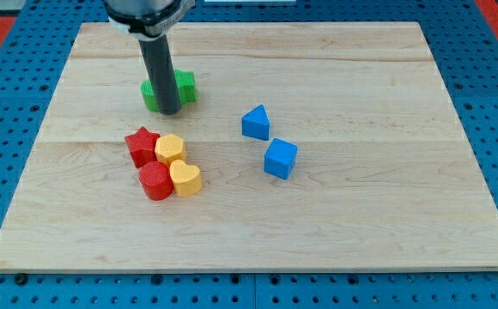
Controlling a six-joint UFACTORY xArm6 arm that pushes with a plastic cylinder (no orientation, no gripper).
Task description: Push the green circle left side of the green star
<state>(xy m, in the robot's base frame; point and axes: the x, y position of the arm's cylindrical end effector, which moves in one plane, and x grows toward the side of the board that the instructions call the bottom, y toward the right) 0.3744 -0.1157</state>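
Observation:
My rod comes down from the view's top and its tip (167, 111) rests on the board between two green blocks. The green circle (150, 94) shows only as a sliver at the rod's left, mostly hidden behind it. The green star (185, 86) peeks out at the rod's right, also partly hidden. The two green blocks sit close together, with the circle on the star's left; whether they touch is hidden by the rod.
Below the tip is a tight cluster: a red star (141, 144), a yellow block (171, 148), a red circle (155, 181) and a yellow heart (185, 178). A blue triangle (256, 123) and a blue cube (280, 158) lie to the right. The wooden board (361, 223) lies on a blue pegboard.

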